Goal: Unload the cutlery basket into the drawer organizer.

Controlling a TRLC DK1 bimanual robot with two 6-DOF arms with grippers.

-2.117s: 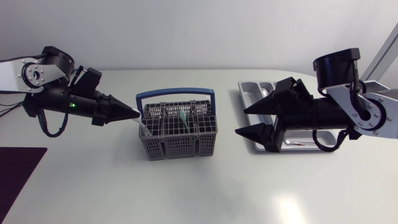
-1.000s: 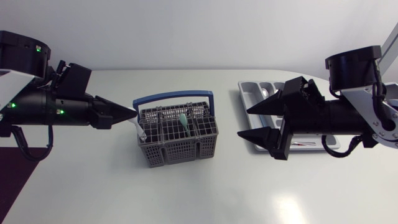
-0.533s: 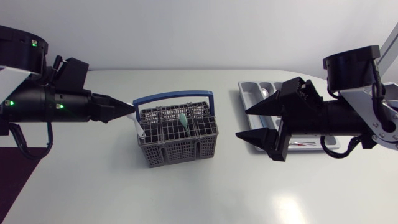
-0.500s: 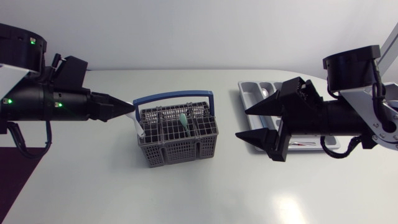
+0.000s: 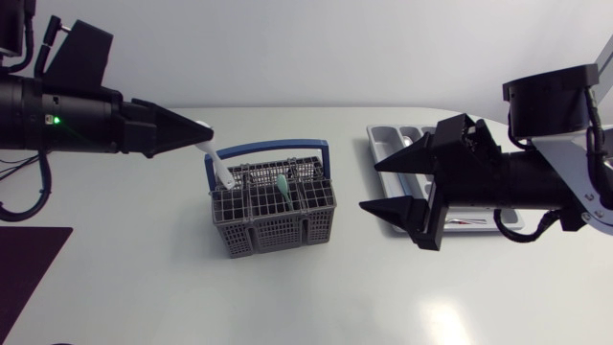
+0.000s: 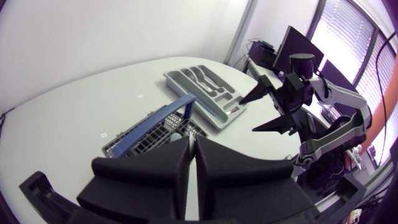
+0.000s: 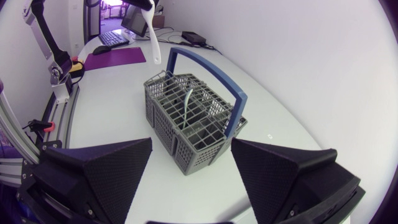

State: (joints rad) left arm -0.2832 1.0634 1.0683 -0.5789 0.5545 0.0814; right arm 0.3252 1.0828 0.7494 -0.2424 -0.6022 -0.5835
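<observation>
White utensil (image 5: 219, 170) hangs from left pincer (image 5: 203, 126) — above basket (image 5: 278, 231).

1. We see a grey basket (image 5: 273, 218) of gridded mesh; its handle (image 5: 268, 147) is blue.
2. One white utensil (image 5: 219, 172), one mint-green utensil (image 5: 283, 187).
3. The organizer (image 5: 387, 137) is silver-grey, the surface (image 5: 287, 297) white.
4. Our left fingers (image 5: 172, 129) and right fingers (image 5: 402, 161) are matte black.

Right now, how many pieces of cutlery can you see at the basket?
2. A white piece hangs from the left gripper, just above the basket; a green piece stands inside it. Others may be hidden low inside.
</observation>
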